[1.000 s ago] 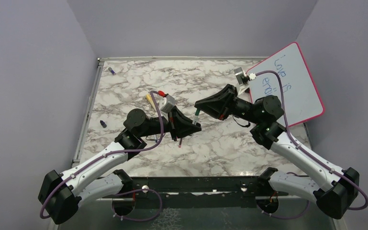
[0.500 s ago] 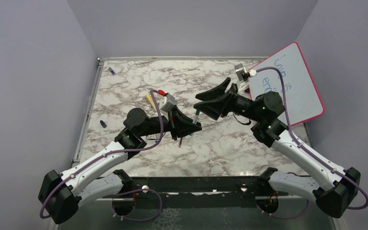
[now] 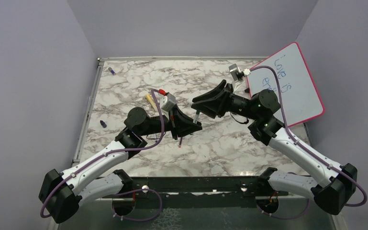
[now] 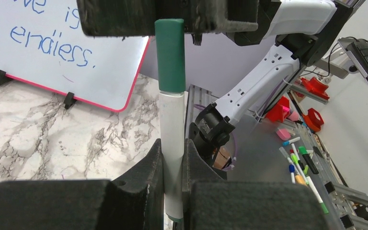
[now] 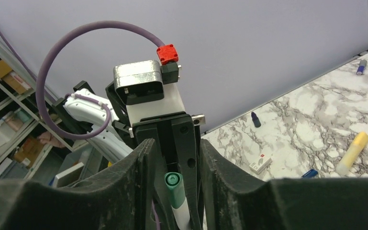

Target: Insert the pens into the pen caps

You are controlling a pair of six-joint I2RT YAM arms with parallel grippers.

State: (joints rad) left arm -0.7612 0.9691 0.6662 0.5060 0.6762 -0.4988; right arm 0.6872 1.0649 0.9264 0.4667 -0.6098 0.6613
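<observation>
My left gripper [image 3: 194,125] is shut on a white-bodied pen [image 4: 172,129], held upright between its pads [image 4: 172,158]. A green pen cap [image 4: 169,52] sits on the pen's top end. My right gripper [image 3: 208,96] is open, its fingers apart on either side of the green cap [image 5: 174,187] without touching it. A yellow pen [image 3: 149,99] lies on the table behind the left arm. Small blue caps lie at the far left corner [image 3: 111,70] and the left edge [image 3: 103,123].
The pink-framed whiteboard [image 3: 292,81] leans at the back right, behind the right arm. A small white block [image 5: 260,164] and a blue piece [image 5: 309,173] lie near the yellow pen [image 5: 354,151]. A small reddish thing [image 3: 179,145] lies under the left gripper.
My right gripper was shut on the green cap and has opened, its wrist shifting slightly left. The left gripper and pen have stayed in place.
</observation>
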